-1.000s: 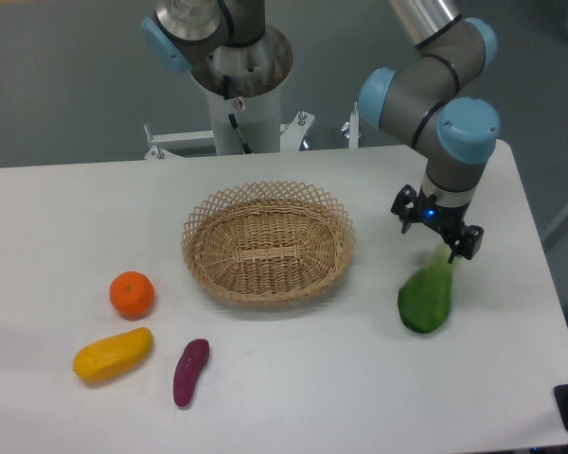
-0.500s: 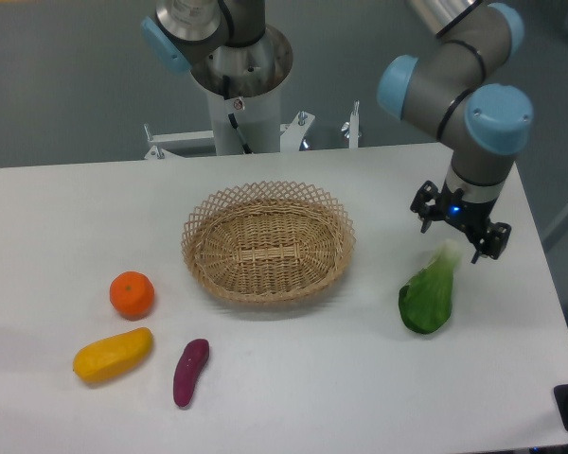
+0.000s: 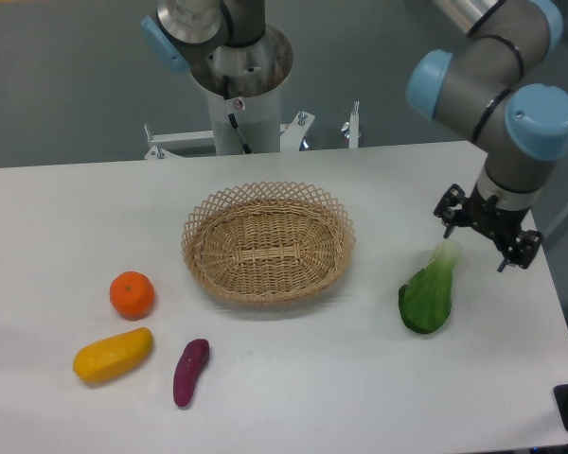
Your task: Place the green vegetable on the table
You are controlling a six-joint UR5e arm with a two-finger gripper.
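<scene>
The green vegetable (image 3: 428,295) lies on the white table (image 3: 360,388) at the right, dark leaves toward the front and pale stem end pointing up and right. My gripper (image 3: 487,238) hangs just right of and above the stem end, apart from it. Its fingers are spread and hold nothing.
A woven wicker basket (image 3: 268,243) stands in the middle of the table. An orange (image 3: 133,294), a yellow oblong fruit (image 3: 113,355) and a purple sweet potato (image 3: 190,372) lie at the front left. The arm's base column (image 3: 239,85) stands behind the table. The table's right edge is close to the gripper.
My gripper has moved up and to the right, away from the green vegetable. The vegetable stays on the table.
</scene>
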